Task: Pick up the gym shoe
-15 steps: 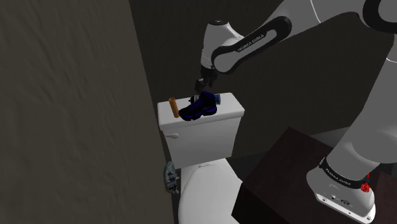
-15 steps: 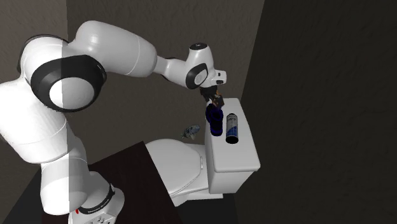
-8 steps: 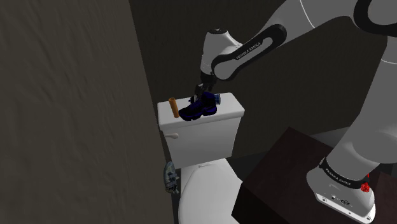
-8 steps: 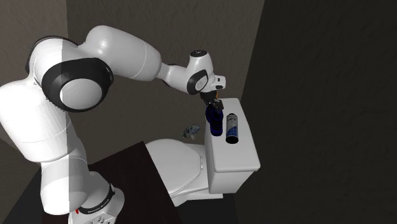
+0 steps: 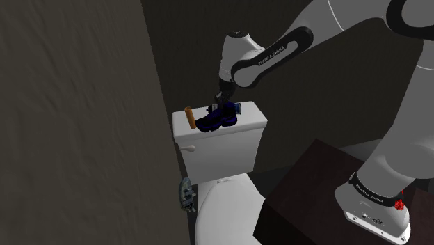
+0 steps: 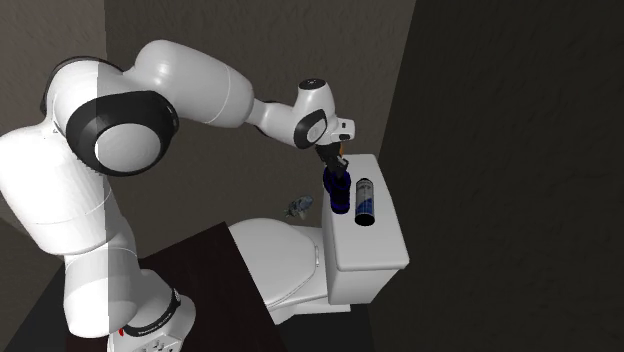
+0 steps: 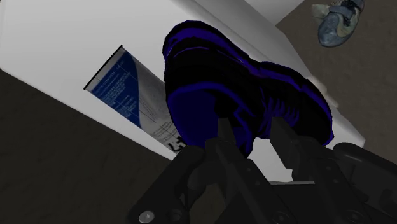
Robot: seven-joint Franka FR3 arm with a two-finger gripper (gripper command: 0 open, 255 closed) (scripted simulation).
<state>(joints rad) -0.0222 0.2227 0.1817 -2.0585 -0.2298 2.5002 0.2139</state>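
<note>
- Shoulder view: my black gripper (image 5: 221, 104) is down on the dark blue-and-black gym shoe (image 5: 217, 118). The shoe lies on the white toilet tank lid (image 5: 254, 124). A brown cylinder (image 5: 188, 117) stands just beside the shoe, at the lid's end nearest the dim textured wall (image 5: 69, 104).
- Second exterior view: a blue-labelled can (image 6: 364, 200) lies just beside the shoe on its other side. The white toilet bowl (image 6: 275, 255) sits below, and a grey-blue shoe (image 6: 298, 207) lies on the floor past it.
- Wrist view: my fingers clasp the gym shoe's upper between them. The shoe reaches the lid's bowl-side edge, and bare lid stretches beyond the can.
</note>
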